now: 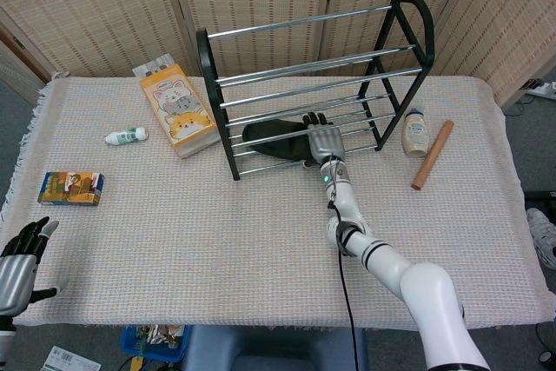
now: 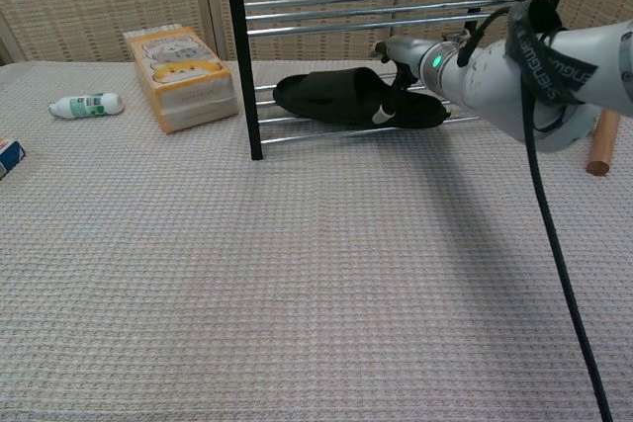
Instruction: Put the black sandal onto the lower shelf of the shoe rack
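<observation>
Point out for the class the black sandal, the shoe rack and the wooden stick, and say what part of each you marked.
black sandal point(image 2: 326, 96), chest view, on its upper strap near the toe end.
shoe rack point(image 1: 214, 97), head view, on its black left-hand end frame.
wooden stick point(image 1: 432, 155), head view, on the middle of its length.

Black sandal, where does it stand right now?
Black sandal lying on metal shoe rack's lower shelf. Right hand on it. Left hand idle, open.
</observation>
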